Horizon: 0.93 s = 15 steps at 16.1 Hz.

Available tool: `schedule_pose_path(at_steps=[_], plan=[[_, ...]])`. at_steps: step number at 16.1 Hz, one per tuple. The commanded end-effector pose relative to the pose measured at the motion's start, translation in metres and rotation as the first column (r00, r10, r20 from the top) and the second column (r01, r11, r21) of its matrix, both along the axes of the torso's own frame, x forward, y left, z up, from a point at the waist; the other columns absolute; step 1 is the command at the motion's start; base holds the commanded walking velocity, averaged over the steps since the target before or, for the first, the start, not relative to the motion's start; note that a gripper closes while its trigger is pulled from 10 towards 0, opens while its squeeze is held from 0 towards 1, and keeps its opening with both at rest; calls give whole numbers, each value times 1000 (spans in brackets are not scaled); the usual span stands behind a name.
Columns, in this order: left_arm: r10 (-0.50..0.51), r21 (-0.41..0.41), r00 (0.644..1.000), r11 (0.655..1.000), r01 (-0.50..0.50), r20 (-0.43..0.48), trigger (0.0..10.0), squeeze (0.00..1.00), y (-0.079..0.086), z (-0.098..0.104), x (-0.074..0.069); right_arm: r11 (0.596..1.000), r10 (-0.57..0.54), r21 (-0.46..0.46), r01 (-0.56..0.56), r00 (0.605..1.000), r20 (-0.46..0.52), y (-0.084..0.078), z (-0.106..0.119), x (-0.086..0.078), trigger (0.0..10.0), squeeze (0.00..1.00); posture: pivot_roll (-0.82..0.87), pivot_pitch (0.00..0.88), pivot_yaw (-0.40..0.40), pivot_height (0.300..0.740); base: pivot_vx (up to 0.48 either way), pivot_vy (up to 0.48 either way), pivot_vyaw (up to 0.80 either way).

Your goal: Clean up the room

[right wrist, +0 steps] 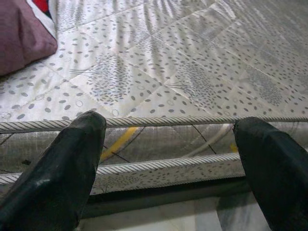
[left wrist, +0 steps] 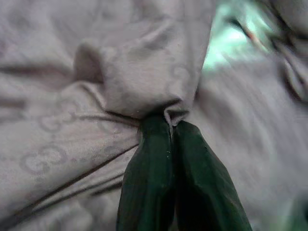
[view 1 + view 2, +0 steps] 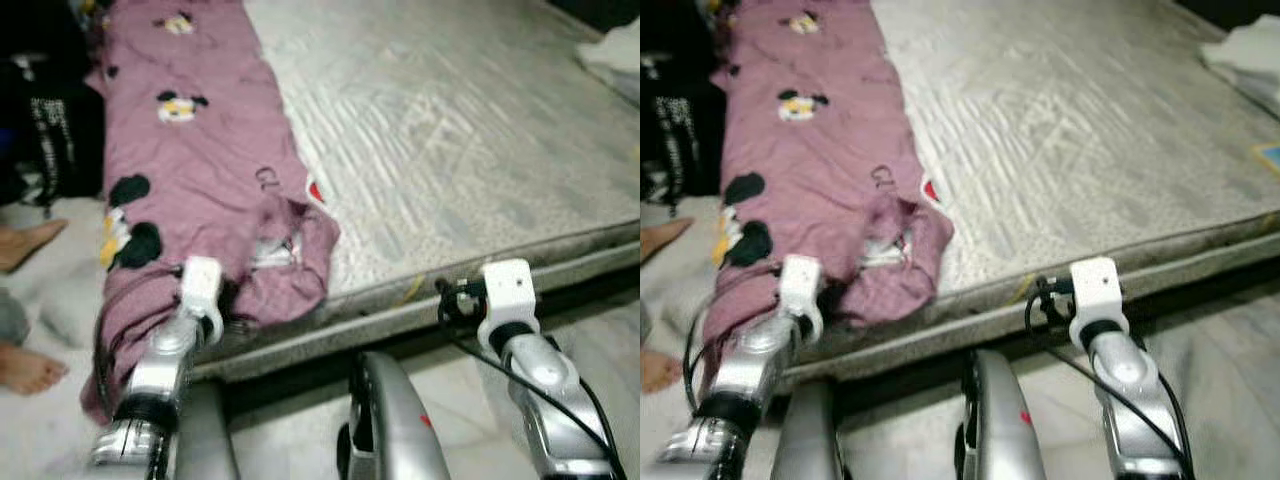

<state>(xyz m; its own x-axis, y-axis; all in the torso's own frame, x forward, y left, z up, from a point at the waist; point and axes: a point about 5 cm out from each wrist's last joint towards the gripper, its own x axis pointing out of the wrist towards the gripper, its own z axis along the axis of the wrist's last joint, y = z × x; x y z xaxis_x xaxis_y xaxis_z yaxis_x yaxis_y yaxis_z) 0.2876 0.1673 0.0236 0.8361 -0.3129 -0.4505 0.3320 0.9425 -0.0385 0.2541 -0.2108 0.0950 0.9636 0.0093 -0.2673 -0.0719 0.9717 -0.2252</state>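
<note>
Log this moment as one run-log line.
left end effector: shut on purple sheet | right end effector: open, at mattress edge

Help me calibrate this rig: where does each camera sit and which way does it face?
Eye views: head, looking down at mattress and purple blanket; both silver arms show.
Left wrist: along left gripper, shut on the blanket.
Right wrist: along open right gripper, facing the mattress edge.
Shared: blanket and mattress.

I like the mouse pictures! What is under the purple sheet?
The purple sheet lies along the left side of a grey patterned mattress, and its end hangs over the mattress edge, pinched by the left tool. Anything else beneath is covered.
</note>
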Motion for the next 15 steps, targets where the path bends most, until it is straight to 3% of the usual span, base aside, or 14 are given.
schedule_pose_path(at_steps=[1,2,4,7,8,9,10,11,12,13,14,15], plan=[[-180,-19,984,983,180,-8,0,0,-23,6,-10,1000,-16,-2,16,1000,-8,-4,-2,-2,10000,0,-81,53,-28,536,0,0,0],[-260,-21,964,966,259,-47,0,0,-23,6,-33,1000,-17,0,17,1000,-12,-4,-3,-2,10000,0,-81,53,-28,536,0,0,0],[-331,2,939,943,332,-94,0,0,-20,7,-55,1000,-12,0,12,1000,-17,-2,-5,-1,10000,0,-62,52,-28,536,0,0,0],[-362,-29,918,932,362,-164,0,0,-10,14,-89,1000,-5,3,6,1000,-23,-2,-6,1,10000,0,-43,49,-31,536,0,0,0],[-367,-33,913,929,367,-176,0,0,-9,16,-92,1000,-5,3,6,1000,-24,-2,-7,1,10000,0,-43,49,-31,536,0,0,0],[-407,-69,885,913,402,-227,0,0,-3,22,-104,1000,-3,7,3,999,-37,-1,-10,2,10000,0,-31,47,-33,536,0,0,0],[-432,-62,869,900,431,-240,0,0,-1,25,-106,1000,0,7,1,999,-40,0,-11,3,10000,0,-31,47,-33,536,0,0,0],[-488,-32,836,867,497,-249,1373,0,2,30,-104,1000,1,9,-1,999,-41,1,-11,3,10000,0,-30,44,-33,536,0,0,0],[-500,-23,827,858,512,-258,10000,0,6,34,-99,1000,1,11,0,999,-41,1,-12,4,10000,0,-31,42,-30,536,0,0,0],[-524,-35,808,844,535,-269,10000,337,6,38,-98,1000,0,12,1,999,-41,1,-12,5,10000,0,-32,40,-28,536,0,0,0],[-534,-9,802,834,552,-269,10000,996,8,41,-95,1000,0,14,1,999,-40,1,-12,5,10000,0,-32,40,-28,536,0,0,0],[-535,44,797,822,567,-279,10000,1000,10,43,-91,1000,-1,16,2,999,-37,1,-12,5,10000,0,-31,38,-23,536,0,0,0]])
